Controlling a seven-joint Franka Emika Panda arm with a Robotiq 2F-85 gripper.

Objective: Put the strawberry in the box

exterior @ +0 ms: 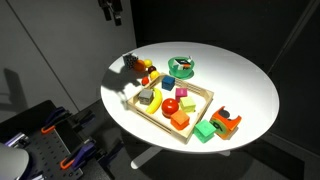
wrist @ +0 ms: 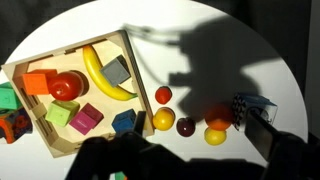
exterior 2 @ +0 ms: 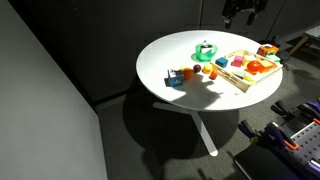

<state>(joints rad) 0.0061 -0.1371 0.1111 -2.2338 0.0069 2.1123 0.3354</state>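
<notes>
Dark room, white desk [exterior: 245,80] | box [wrist: 60,50] holds banana [wrist: 105,75], blocks [wrist: 86,120] | strawberry unclear among shadowed fruits [wrist: 163,120] outside | tool [exterior 2: 243,15] cropped overhead, its grip open and empty

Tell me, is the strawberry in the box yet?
Not yet, nothing looks done. The strawberry, probably that small red fruit, lies on the table just outside the box. Nothing is in hand: the fingers hang high above, apart and empty. Left to do: go down, grab it, put it in the box.
</notes>
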